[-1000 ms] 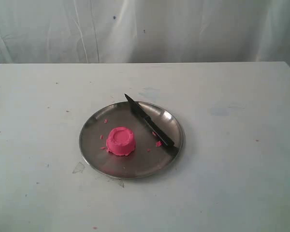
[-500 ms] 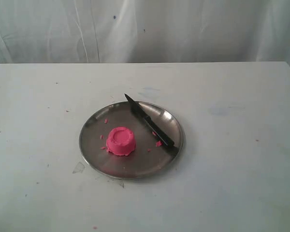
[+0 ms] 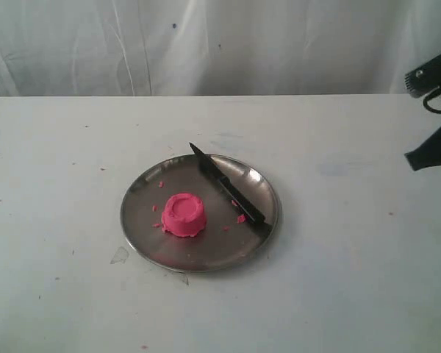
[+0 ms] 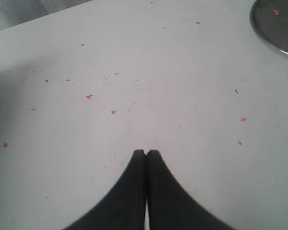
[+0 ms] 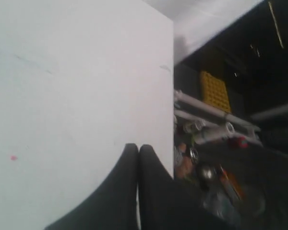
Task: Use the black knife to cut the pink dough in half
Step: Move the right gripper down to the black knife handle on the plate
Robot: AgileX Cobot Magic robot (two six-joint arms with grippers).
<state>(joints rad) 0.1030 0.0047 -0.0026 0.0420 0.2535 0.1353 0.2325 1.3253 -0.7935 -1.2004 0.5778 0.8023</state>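
Note:
The pink dough is one squat round lump with a dented top, sitting on the round steel plate. Along the plate's right side lies the black knife, its point past the far rim and its handle at the near right rim. My right gripper has come in at the far right edge of the exterior view, well away from the plate; in its wrist view the right gripper is shut and empty over the table's edge. My left gripper is shut and empty over bare table, away from the plate's rim.
The white table carries scattered tiny pink crumbs, some also on the plate. A white curtain hangs behind the table. Past the table edge in the right wrist view are dark clutter and a yellow crate.
My right arm has entered the exterior view at the far right edge; it was out of sight before. Dough, knife and plate have not moved.

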